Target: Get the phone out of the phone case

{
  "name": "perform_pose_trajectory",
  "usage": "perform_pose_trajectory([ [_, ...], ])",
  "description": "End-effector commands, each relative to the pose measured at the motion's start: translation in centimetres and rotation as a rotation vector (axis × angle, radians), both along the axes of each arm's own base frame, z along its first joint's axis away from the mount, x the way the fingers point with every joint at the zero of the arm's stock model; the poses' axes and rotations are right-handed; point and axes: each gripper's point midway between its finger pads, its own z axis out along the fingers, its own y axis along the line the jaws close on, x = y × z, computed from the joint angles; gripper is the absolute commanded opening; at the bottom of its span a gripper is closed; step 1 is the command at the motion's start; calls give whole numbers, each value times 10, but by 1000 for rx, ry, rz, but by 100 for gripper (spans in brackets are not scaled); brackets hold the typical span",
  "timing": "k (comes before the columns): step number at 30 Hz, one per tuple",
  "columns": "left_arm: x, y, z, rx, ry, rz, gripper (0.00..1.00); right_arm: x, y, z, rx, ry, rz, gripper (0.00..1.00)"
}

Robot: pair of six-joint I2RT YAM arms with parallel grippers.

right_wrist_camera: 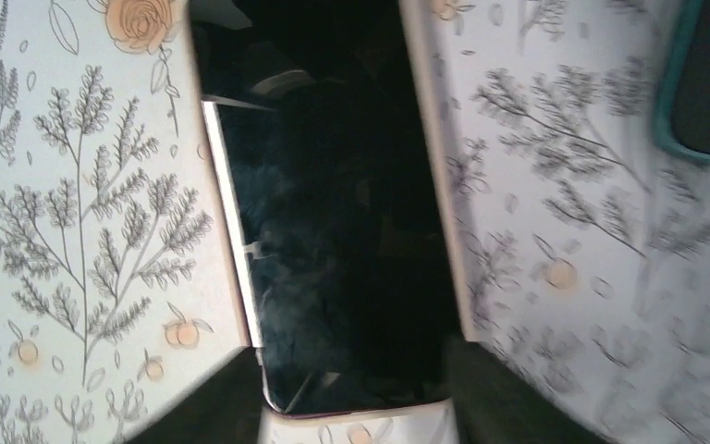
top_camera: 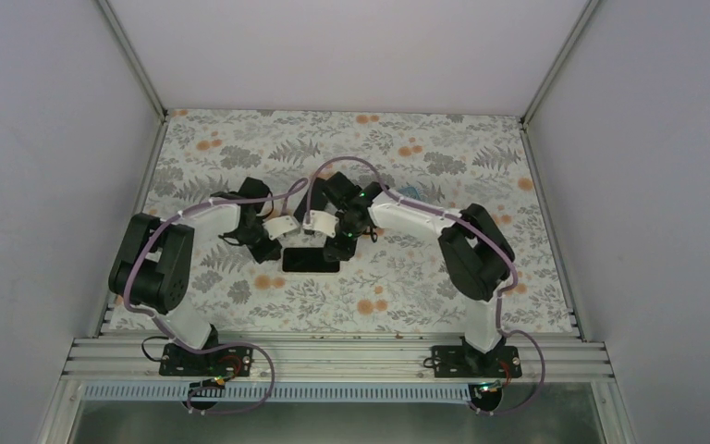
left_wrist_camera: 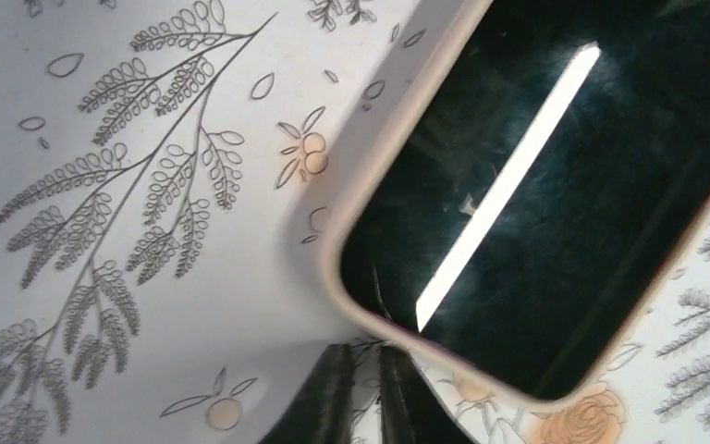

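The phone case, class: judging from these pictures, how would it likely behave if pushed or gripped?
The phone case lies flat on the tablecloth, so it should slide, not tip. Its thin pale rim looks soft and may flex off the phone. The glossy screen would probably be slippery and fragile.

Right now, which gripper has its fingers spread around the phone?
The right gripper, fingers either side of the phone; the left gripper sits nearly shut beside it.

In the middle of my top view, the black phone (top_camera: 312, 260) lies flat with its shiny dark screen facing up, still sitting inside its pale pinkish case (left_wrist_camera: 336, 242), whose thin rim runs all around the phone's edge.
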Motion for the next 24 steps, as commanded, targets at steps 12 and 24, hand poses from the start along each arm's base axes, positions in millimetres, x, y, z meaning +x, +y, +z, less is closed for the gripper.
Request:
perform_pose_trajectory([
  [12,54,89,59,-3,-190,362,100,-12,-2,19,-20,-137,238,100],
  [24,73,133,83,-59,-289,546,100,-16,22,-30,-79,-88,289,100],
])
